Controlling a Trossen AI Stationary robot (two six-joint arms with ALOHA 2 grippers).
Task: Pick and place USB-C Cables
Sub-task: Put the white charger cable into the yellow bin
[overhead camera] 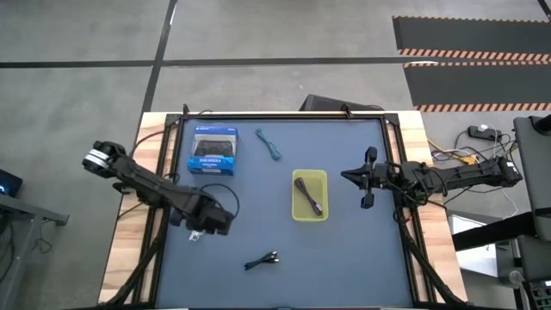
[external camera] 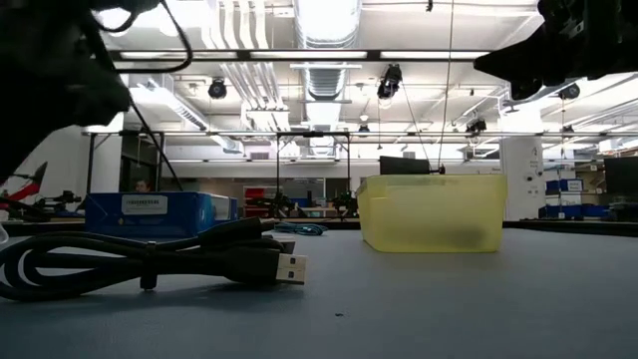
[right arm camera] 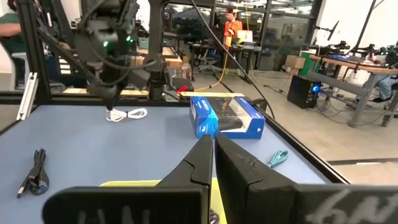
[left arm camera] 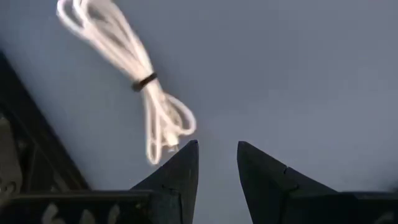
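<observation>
Two arms over the counter point(overhead camera: 344, 250), as we see it from above. The left arm reaches in from the counter's left edge, bent low, its hand point(overhead camera: 196, 234) tipped down just above the white cable point(right arm camera: 126, 114), which lies near the left rail. In the left wrist view the fingers point(left arm camera: 180, 171) stand partly spread, nothing between them, with the white bundle's end just beside one tip; we can't tell if it touches.

The right arm stretches level from the right side, approx. mid-counter, its hand point(overhead camera: 368, 178) held off the surface beside the yellow bin point(overhead camera: 310, 215) and apart from it. Its fingers point(right arm camera: 202, 158) are pressed together, holding nothing.

The dark purple cable point(overhead camera: 309, 195) lies inside the bin. The teal-blue cable point(overhead camera: 269, 145) rests on the counter towards the far edge, between the blue box point(overhead camera: 213, 152) and the bin. The black cable point(overhead camera: 263, 258) lies near the front edge, well apart from both hands; in the low view it fills the foreground, USB plug pointing towards the bin.
</observation>
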